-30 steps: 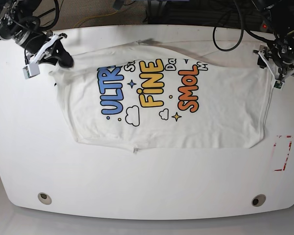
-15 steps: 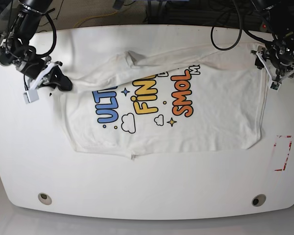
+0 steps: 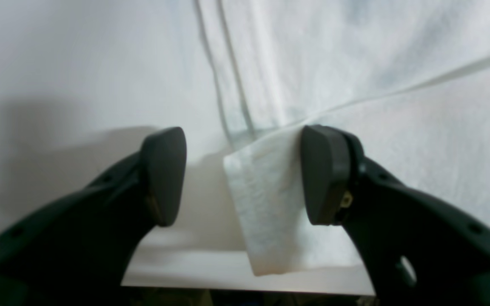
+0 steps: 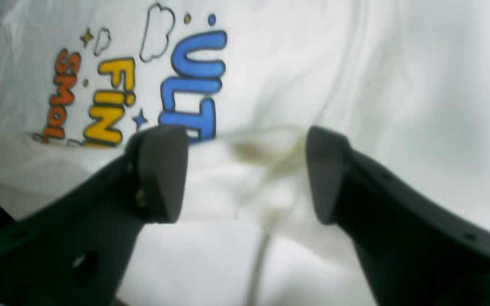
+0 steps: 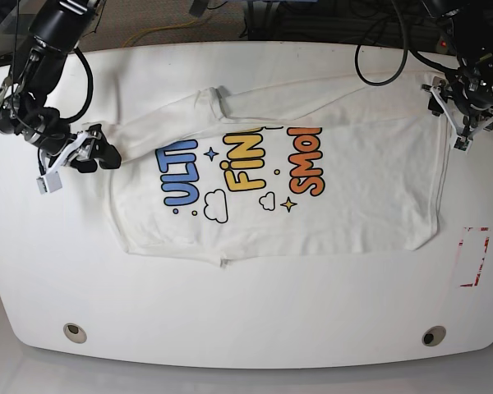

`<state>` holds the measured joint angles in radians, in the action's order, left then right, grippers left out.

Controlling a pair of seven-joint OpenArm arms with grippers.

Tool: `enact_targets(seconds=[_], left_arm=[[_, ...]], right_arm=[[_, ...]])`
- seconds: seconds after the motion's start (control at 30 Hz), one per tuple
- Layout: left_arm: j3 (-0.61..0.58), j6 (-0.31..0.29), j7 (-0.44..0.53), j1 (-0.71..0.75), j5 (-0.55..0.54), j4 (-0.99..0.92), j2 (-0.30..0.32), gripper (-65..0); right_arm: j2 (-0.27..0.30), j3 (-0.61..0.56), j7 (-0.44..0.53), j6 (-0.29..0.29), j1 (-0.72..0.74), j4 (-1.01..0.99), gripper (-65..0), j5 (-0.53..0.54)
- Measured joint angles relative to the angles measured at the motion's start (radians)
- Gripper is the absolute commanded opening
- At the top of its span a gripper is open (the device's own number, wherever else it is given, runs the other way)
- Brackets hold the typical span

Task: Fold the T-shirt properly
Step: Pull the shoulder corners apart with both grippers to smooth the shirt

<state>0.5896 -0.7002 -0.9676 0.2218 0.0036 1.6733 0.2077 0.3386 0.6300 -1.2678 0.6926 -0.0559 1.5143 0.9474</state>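
Lying flat on the desk [image 5: 246, 328], T-shirt [image 5: 345, 197] stretching lengthwise between both arms. Right fingers [image 4: 245, 174] gaping over its edge; left fingers [image 3: 245, 174] parted, one brushing a folded corner.

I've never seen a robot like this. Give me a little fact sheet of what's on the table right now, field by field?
Item: white T-shirt with colourful lettering
Lay: spread out, far edge folded over the top of the print
Surface: white table
Left end effector: open, a shirt corner between its fingers
Right end effector: open, over the shirt edge near the blue letters
Extra: red-outlined marking near the table's edge
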Motion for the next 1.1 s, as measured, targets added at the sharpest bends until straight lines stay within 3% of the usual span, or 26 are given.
enact_targets(seconds=[0.2, 0.57, 0.9, 1.1], left_arm=[[0.000, 0.000, 0.000, 0.000, 0.000, 0.000, 0.000, -26.1], [-0.046, 0.000, 0.001, -0.003, 0.002, 0.003, 0.000, -26.1], [-0.047, 0.000, 0.012, -0.003, -0.004, 0.003, 0.001, -26.1], [-0.050, 0.000, 0.012, -0.003, -0.001, 0.003, 0.001, -26.1]], right_arm=[[-0.019, 0.101, -0.019, 0.000, -0.155, 0.137, -19.0, -0.011], [-0.069, 0.111, -0.013, 0.000, -0.199, 0.120, -18.7, -0.032], [-0.103, -0.031, 0.001, 0.000, -0.125, 0.120, -19.0, -0.042], [-0.122, -0.076, 0.037, -0.001, -0.094, 0.116, -19.0, -0.199]])
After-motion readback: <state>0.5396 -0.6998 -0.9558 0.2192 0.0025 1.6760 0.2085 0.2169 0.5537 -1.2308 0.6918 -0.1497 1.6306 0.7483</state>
